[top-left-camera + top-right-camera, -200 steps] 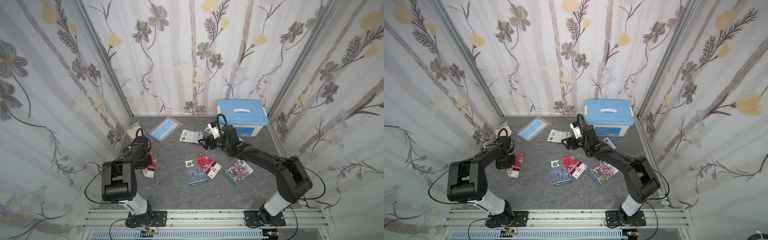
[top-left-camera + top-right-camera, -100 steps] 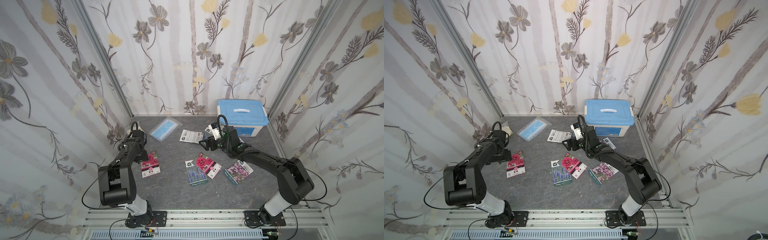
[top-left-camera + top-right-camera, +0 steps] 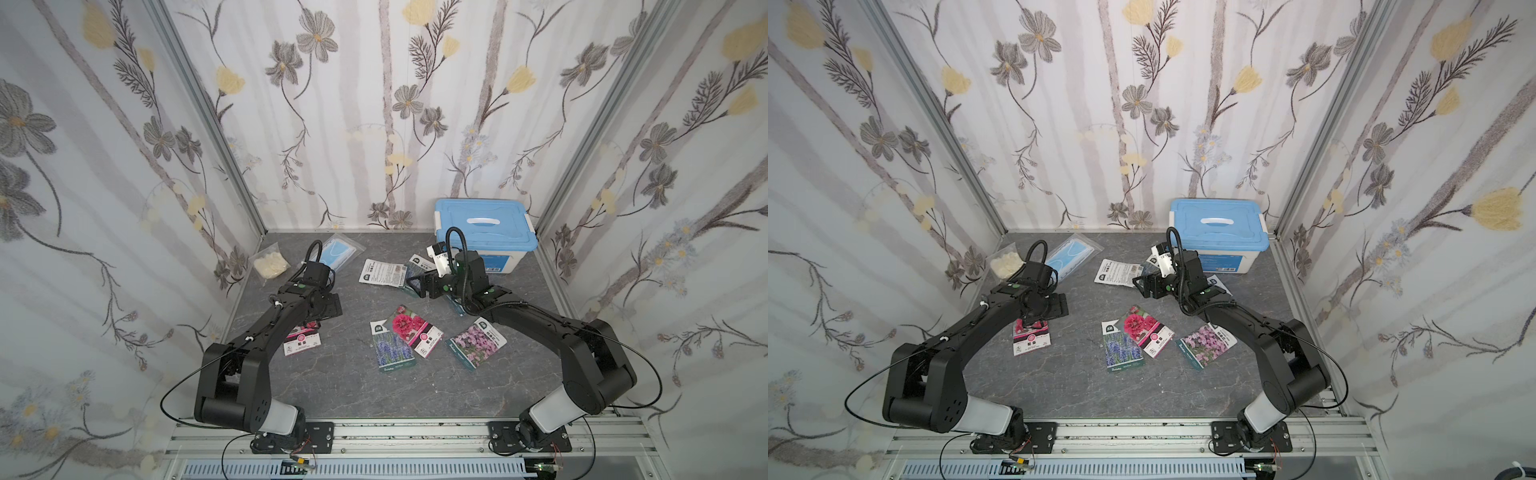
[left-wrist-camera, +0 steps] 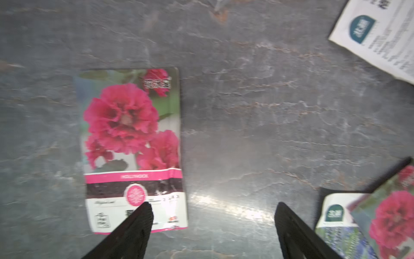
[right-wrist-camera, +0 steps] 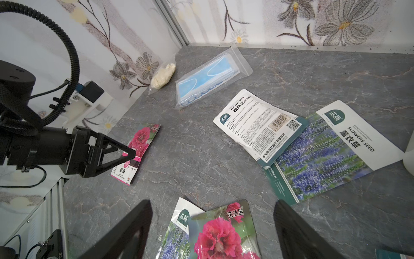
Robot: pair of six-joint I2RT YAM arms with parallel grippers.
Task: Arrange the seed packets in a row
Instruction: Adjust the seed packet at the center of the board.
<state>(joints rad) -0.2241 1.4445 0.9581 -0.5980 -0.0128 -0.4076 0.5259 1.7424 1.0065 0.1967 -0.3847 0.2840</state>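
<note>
The seed packets (image 3: pixel 407 328) are flat glossy rectangles, scattered on the grey marbled table (image 3: pixel 332 386) in front of the blue-lidded plastic box (image 3: pixel 484 224). A lavender packet (image 5: pixel 336 152) near the box reads "FLOWERS SEED". The left gripper (image 4: pixel 212 208) and the right gripper (image 5: pixel 212 206) both stand wide and hold nothing.

Two red packets (image 3: pixel 302 340) (image 3: pixel 409 326), two lavender packets (image 3: pixel 392 351) (image 5: pixel 320 157), one pink-purple packet (image 3: pixel 476 343), one face-down packet (image 3: pixel 383 272), one mostly hidden packet (image 3: pixel 1217 284): seven in all. One mask bag (image 3: pixel 338 251), one cream bag (image 3: pixel 271 264), one blue-lidded box (image 3: pixel 484 226). Two arms (image 3: pixel 270 328) (image 3: pixel 536 320).
</note>
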